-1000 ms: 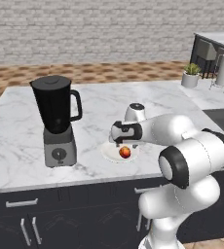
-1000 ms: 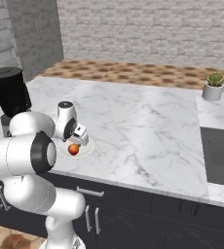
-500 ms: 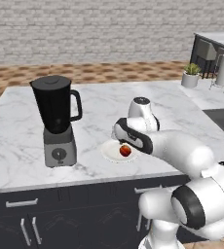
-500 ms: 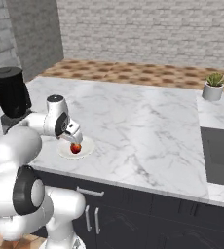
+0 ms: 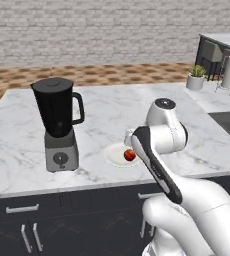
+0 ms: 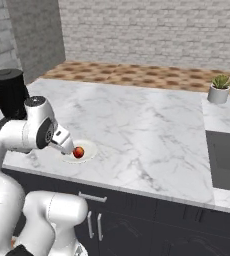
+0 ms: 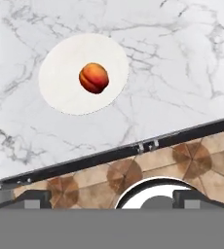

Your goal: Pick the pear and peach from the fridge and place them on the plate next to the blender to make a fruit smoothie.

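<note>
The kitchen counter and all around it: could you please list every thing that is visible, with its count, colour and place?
peach: one, orange-red, lying on the plate
plate: one, white, on the counter right of the blender
blender: one, black jar on grey base, left part of the counter
counter: one, white marble over dark cabinets
potted plant: one, green in a white pot, far right of the counter
sink: one, dark, set in the counter at right
gripper: one, white, beside the plate; open or shut cannot be told

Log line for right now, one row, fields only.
peach: on plate | plate: beside blender | pear: not on plate | hand: above counter edge, holding nothing seen
</note>
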Motion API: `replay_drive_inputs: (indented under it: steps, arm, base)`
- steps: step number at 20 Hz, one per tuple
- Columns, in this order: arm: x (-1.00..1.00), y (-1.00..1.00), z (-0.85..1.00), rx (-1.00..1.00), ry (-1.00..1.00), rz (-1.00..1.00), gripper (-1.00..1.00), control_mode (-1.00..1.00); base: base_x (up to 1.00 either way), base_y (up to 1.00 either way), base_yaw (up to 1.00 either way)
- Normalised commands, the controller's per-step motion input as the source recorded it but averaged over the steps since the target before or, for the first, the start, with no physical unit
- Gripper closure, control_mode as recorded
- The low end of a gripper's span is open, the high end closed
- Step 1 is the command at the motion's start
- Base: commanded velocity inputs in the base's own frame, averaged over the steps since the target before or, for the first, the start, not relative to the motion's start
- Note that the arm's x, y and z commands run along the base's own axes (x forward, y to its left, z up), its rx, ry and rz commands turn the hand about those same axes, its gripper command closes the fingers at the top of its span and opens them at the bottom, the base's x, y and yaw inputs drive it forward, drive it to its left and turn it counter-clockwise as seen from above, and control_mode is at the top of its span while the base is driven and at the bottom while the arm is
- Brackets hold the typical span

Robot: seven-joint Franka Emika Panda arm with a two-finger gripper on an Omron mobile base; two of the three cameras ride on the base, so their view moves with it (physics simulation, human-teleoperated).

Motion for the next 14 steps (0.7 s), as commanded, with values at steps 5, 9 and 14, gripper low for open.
replay_drive_inputs:
  steps: [5, 9, 14]
  arm:
    - [-0.92, -0.04, 0.71, 0.0, -0.25, 0.03, -1.0, -1.0]
    - [-0.69, 0.0, 0.09, 0.0, -0.19, -0.02, -1.0, 1.0]
    - [0.0, 0.0, 0.0, 0.0, 0.0, 0.0, -1.0, 1.0]
  base:
    - [0.0, 0.0, 0.0]
    - [-0.25, -0.06, -0.1]
    - [-0.86, -0.02, -0.73]
